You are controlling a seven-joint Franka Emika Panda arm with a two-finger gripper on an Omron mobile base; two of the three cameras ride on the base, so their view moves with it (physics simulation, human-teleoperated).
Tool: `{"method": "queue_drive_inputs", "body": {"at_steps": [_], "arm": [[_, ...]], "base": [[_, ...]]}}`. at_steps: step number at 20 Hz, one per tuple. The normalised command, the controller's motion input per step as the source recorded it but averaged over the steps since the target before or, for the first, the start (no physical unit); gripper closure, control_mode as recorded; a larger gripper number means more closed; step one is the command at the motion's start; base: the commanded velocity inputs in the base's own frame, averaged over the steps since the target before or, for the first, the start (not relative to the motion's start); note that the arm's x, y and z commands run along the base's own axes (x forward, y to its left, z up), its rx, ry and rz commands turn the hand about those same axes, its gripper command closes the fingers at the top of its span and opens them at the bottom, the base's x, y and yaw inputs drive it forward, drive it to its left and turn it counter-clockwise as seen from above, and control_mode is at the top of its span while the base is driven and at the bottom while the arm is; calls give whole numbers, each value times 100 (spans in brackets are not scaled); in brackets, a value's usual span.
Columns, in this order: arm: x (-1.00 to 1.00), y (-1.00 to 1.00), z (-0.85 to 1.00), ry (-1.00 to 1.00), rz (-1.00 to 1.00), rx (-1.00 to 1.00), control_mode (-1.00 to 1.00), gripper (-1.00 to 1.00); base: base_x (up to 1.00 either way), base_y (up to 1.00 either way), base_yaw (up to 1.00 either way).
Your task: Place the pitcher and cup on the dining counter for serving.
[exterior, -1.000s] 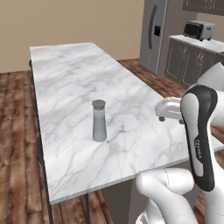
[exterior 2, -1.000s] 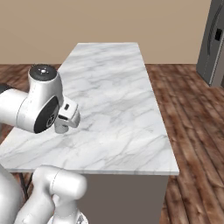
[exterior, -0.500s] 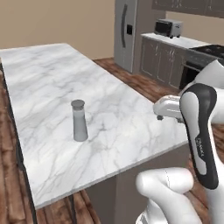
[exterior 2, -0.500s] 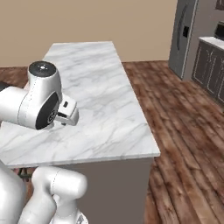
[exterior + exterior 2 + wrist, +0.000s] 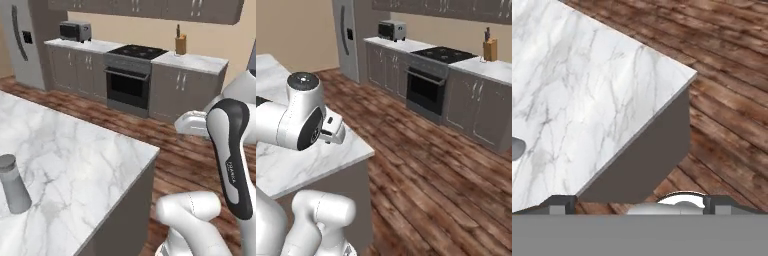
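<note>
The jaws show in the hand view as two dark tips at the bottom edge, one far to the left and one far to the right, so they stand wide apart with nothing between them. Beyond them lies the corner of the dining counter, its white marble top with grey veins ending in a dark side panel, and wooden floor past that. At the left edge of the hand view a small grey rounded shape sits on the marble; too little of it shows to name. In the left base view the pitcher stands upright on the dining counter, near the left edge of the picture and well apart from the arm, which rises at the right. In the right base view the arm's white body hangs over the near corner of the dining counter. Behind are a stove, grey cabinets, a fridge, a microwave and a knife block.
</note>
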Motion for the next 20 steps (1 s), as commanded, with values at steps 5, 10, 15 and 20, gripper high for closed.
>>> {"method": "queue_drive_inputs", "body": {"at_steps": [5,10,15,20], "arm": [[0,0,0,0,0,0,100,-100],[0,0,0,0,0,0,100,-100],[0,0,0,0,0,0,100,-100],[0,0,0,0,0,0,100,-100]], "base": [[0,-44,-81],[0,-52,-80],[0,-54,-79],[5,-49,-77]]}}
